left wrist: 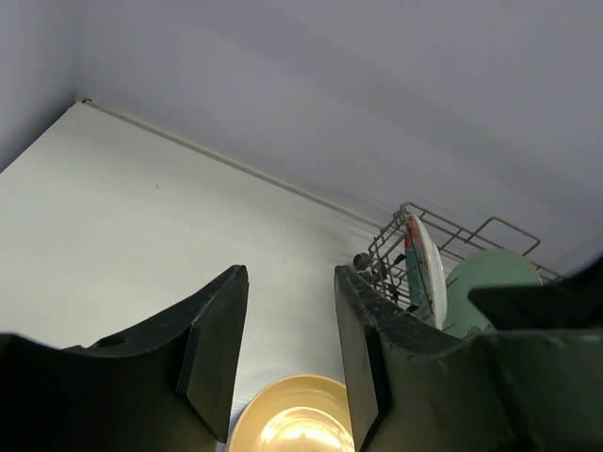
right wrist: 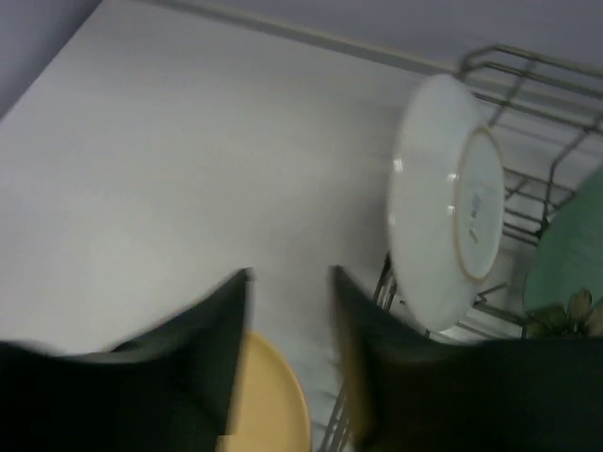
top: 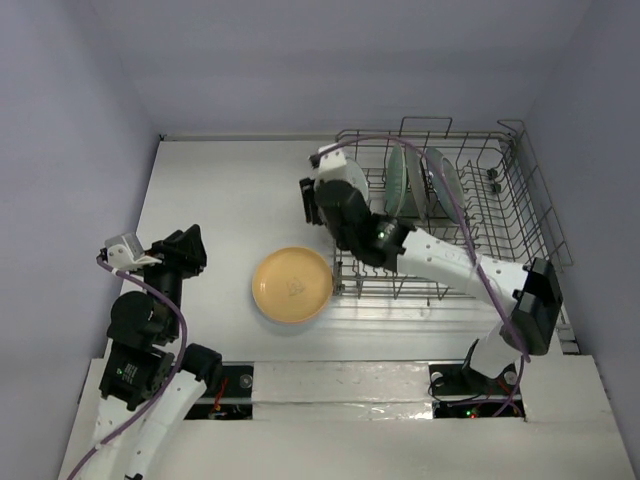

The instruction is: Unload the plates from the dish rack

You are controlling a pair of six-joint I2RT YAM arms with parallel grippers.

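White matte tabletop, no marks worth mentioning, is boxed in by plain pale lavender walls at the back and on both sides. A thin seam can be seen where the surface meets the back wall.

A grey metal wire dish rack is parked at the right rear of the table. Four plates are stood on edge in its left part: a round white-backed plate at the left end, then a round mint green plate, then a pale plate, then a round dark-patterned plate.

A round yellow-orange plate is laid flat on the table, just off the rack's near-left corner.

The right gripper is held just beside the white-backed plate, fingers spread, nothing between them. It's a bit blurry, but no contact is seen.

The left gripper is held off to the left, well apart from the rack, jaws also spread and empty.
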